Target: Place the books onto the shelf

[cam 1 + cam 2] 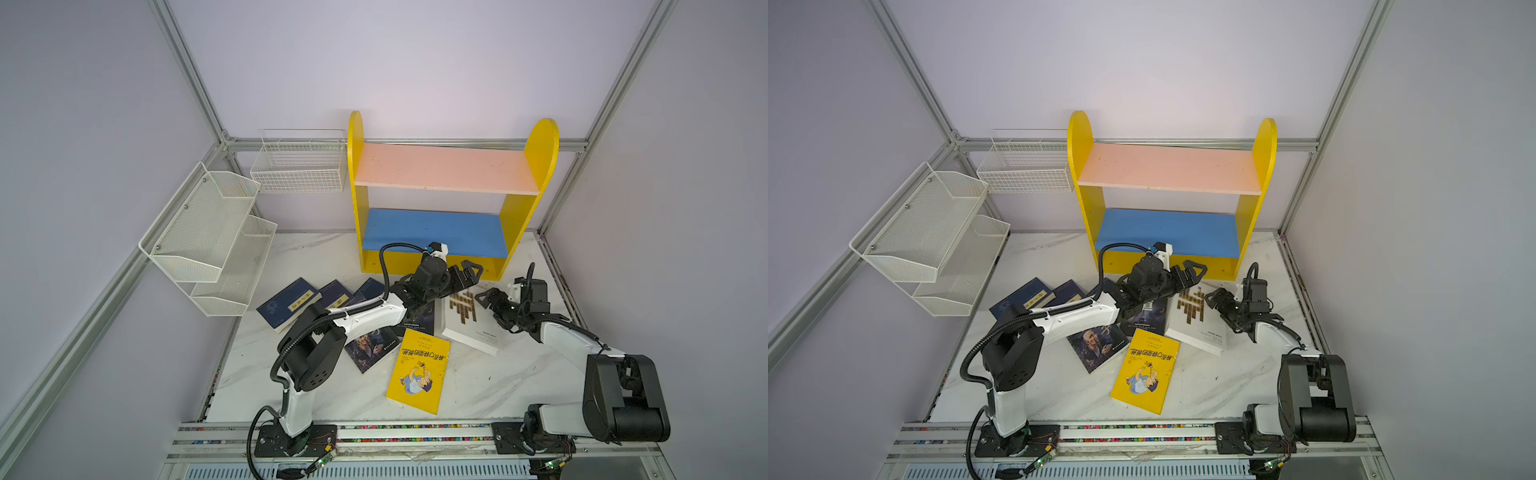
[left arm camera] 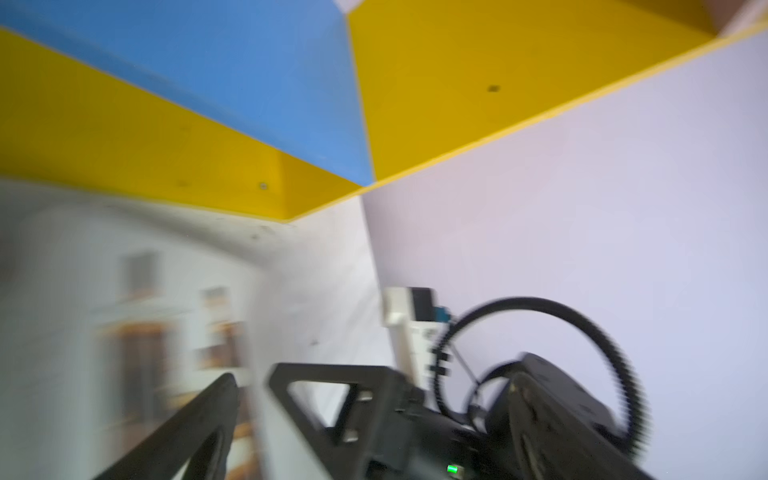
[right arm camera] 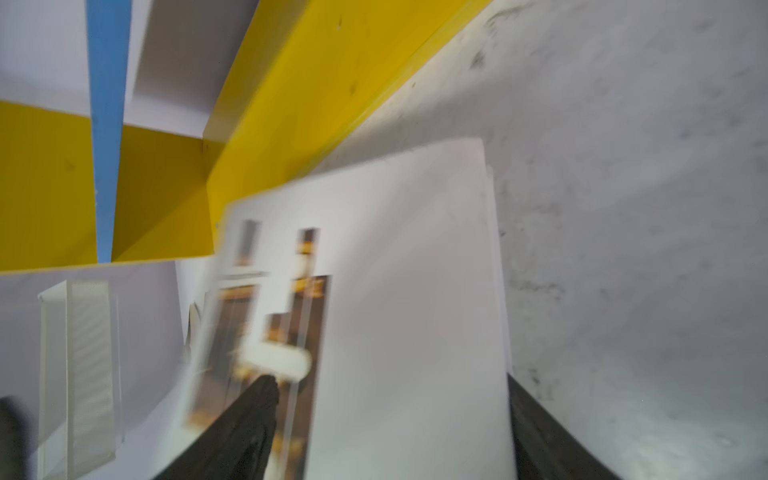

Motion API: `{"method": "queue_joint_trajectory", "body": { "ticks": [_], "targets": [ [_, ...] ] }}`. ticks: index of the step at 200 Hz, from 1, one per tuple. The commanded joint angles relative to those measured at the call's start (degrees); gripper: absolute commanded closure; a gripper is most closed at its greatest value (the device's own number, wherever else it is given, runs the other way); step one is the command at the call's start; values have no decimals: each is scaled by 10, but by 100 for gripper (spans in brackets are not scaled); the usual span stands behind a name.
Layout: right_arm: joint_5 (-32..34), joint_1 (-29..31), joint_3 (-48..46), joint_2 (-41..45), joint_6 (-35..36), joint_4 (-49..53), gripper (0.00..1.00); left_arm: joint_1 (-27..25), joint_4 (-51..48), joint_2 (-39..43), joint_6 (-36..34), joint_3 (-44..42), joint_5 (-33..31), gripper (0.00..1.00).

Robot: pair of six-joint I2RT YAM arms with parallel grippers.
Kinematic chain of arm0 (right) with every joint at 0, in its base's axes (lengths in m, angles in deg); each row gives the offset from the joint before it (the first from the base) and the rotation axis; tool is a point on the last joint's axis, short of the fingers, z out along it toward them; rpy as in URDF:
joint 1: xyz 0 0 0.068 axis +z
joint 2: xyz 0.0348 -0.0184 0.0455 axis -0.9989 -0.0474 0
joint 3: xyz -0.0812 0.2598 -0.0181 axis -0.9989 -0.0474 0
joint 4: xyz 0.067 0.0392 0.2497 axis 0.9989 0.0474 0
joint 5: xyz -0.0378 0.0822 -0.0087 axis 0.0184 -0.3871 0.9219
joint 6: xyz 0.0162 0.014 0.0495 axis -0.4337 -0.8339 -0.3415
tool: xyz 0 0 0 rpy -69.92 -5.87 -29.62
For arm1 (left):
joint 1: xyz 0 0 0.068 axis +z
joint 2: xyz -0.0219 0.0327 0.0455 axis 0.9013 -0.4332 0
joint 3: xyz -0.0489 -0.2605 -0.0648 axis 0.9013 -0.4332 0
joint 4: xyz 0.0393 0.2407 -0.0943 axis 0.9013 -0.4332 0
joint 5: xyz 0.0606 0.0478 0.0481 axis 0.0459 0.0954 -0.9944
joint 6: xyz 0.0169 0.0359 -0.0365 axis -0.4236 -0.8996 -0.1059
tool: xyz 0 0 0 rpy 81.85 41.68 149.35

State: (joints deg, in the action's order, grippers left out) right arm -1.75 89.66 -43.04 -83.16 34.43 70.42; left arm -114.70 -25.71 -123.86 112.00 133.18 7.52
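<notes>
White book (image 1: 465, 328) bears brown block lettering.

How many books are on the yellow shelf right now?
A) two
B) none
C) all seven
B: on the shelf, the pink board and the blue board are both bare, while the yellow book and the others are down on the table in front of it.
</notes>
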Motion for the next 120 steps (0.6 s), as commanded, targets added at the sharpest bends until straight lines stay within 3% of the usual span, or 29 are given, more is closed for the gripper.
{"method": "queue_joint_trajectory", "body": {
  "ticks": [1,56,120],
  "targets": [
    [-35,14,34,-18,-7,-4,18,-23,75,14,13,-14,57,1],
    [-7,70,41,-47,-15,-26,19,-20,19,74,0,-82,-12,0],
    [58,75,42,-45,44,31,19,-8,-207,202,-46,-212,-114,0]
  ]
}}
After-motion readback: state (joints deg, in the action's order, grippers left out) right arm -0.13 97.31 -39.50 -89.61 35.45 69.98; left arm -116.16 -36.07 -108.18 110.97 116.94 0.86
